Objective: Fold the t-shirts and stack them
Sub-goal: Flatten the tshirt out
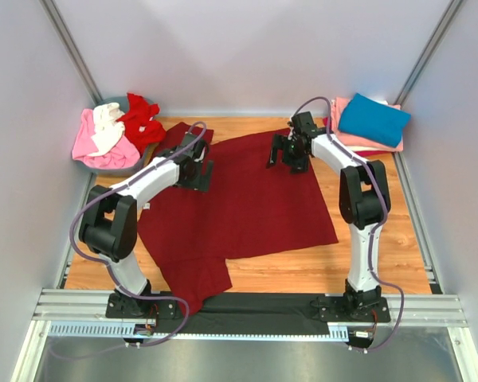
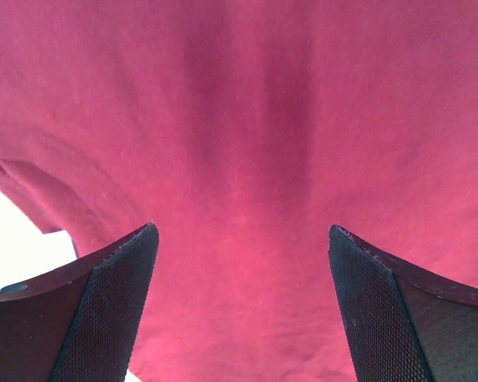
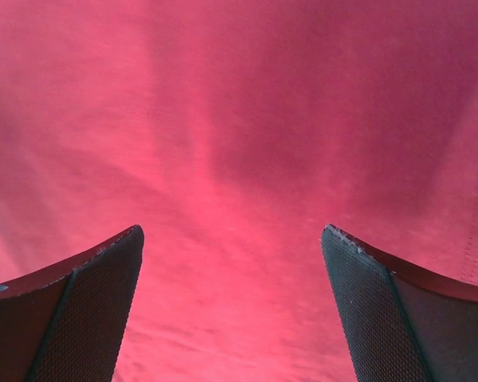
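The large dark maroon t-shirt [image 1: 239,199] lies spread flat across the middle of the table, one corner hanging over the near edge. My left gripper [image 1: 197,171] is open just above its far left part. My right gripper [image 1: 285,155] is open just above its far right part. Both wrist views are filled with the maroon cloth [image 2: 247,143] [image 3: 239,135] between wide-apart fingers, which hold nothing. A folded teal-blue t-shirt [image 1: 373,119] lies on a folded pink one [image 1: 342,135] at the far right. Crumpled pink [image 1: 88,143], white [image 1: 107,127] and bright red [image 1: 139,119] t-shirts lie at the far left.
The crumpled shirts sit in a grey basin [image 1: 103,163] at the far left corner. Grey walls enclose the wooden table [image 1: 382,255] on three sides. A black mat and metal rail [image 1: 263,306] run along the near edge by the arm bases.
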Controlling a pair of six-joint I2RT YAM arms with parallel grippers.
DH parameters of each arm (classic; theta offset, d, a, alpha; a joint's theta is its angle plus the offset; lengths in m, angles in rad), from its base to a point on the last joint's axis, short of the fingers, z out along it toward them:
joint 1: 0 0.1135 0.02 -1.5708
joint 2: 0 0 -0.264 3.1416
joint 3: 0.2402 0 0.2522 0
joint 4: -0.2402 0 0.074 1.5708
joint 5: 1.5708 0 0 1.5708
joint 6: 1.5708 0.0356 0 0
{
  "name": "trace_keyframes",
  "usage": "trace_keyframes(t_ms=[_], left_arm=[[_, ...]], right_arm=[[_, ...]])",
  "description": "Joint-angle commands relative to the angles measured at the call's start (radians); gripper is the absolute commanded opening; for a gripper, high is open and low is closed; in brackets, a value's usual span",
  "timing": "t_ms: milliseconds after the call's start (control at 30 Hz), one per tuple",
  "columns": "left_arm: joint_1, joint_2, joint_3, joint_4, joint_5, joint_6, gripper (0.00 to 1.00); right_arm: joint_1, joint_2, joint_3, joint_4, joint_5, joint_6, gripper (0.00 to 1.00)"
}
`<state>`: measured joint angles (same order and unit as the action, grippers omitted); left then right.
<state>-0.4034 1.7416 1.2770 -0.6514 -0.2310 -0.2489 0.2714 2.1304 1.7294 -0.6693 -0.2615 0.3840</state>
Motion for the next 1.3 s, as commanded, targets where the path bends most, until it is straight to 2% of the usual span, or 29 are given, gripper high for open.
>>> trace_keyframes(t_ms=[0, 167, 300, 400, 533, 667, 833, 933, 1033, 1133, 1267], left_arm=[[0.008, 0.010, 0.013, 0.090, 0.018, -0.041, 0.93], [0.025, 0.062, 0.011, 0.136, 0.050, -0.032, 0.93], [0.025, 0.163, 0.090, 0.116, 0.067, -0.018, 0.92], [0.023, 0.232, 0.139, 0.102, 0.107, -0.020, 0.90], [0.005, 0.282, 0.179, 0.090, 0.144, -0.027, 0.90], [-0.014, 0.300, 0.225, 0.076, 0.139, -0.023, 0.90], [-0.015, 0.366, 0.436, -0.046, 0.131, 0.037, 0.90], [-0.015, 0.383, 0.508, -0.085, 0.157, 0.040, 0.90], [-0.018, 0.346, 0.493, -0.100, 0.162, 0.022, 0.89], [-0.041, 0.224, 0.408, -0.112, 0.115, -0.009, 0.87], [-0.103, -0.049, 0.214, -0.145, 0.023, -0.099, 0.88]], right_arm=[[-0.020, 0.022, 0.013, -0.035, 0.056, -0.011, 0.95], [-0.099, -0.032, -0.221, 0.042, 0.096, 0.107, 0.92], [-0.139, -0.101, -0.399, 0.126, 0.119, 0.173, 0.92], [-0.185, -0.138, -0.523, 0.213, 0.050, 0.208, 0.90], [-0.205, -0.205, -0.582, 0.238, 0.054, 0.251, 0.90], [-0.225, -0.207, -0.571, 0.226, 0.050, 0.240, 0.91], [-0.236, -0.236, -0.565, 0.195, 0.091, 0.248, 0.93], [-0.241, -0.283, -0.583, 0.178, 0.178, 0.265, 0.95], [-0.251, -0.320, -0.616, 0.180, 0.206, 0.274, 0.96], [-0.253, -0.354, -0.643, 0.180, 0.250, 0.276, 0.96], [-0.253, -0.389, -0.647, 0.191, 0.277, 0.257, 0.97]])
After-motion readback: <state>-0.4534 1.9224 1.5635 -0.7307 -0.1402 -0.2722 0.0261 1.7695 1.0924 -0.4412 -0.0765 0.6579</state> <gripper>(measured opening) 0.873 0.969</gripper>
